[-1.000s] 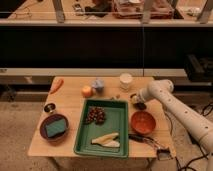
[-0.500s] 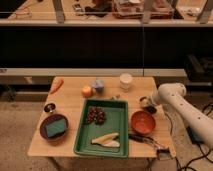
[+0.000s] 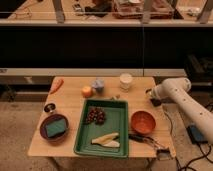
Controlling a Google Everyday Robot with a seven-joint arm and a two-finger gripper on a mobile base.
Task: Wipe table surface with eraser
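Since 1 s ago your arm has swung back to the right, twd the right edge of the table surface (image 3: 70,107); gripper (image 3: 152,96) now hangs at that edge, behind the orange bowl (image 3: 143,122); you can't tell if the claw is spread or pinching; eraser (image 3: 156,102), a small dark block, sits right at the claw's tip, touching or gripped, can't tell which; green tray (image 3: 88,142) lies mid-table, well apart.

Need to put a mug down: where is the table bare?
The table surface is bare between the carrot, small dark dish and green tray. Another patch lies between the white cup and orange bowl, with the claw at its right edge. The front right is crowded.
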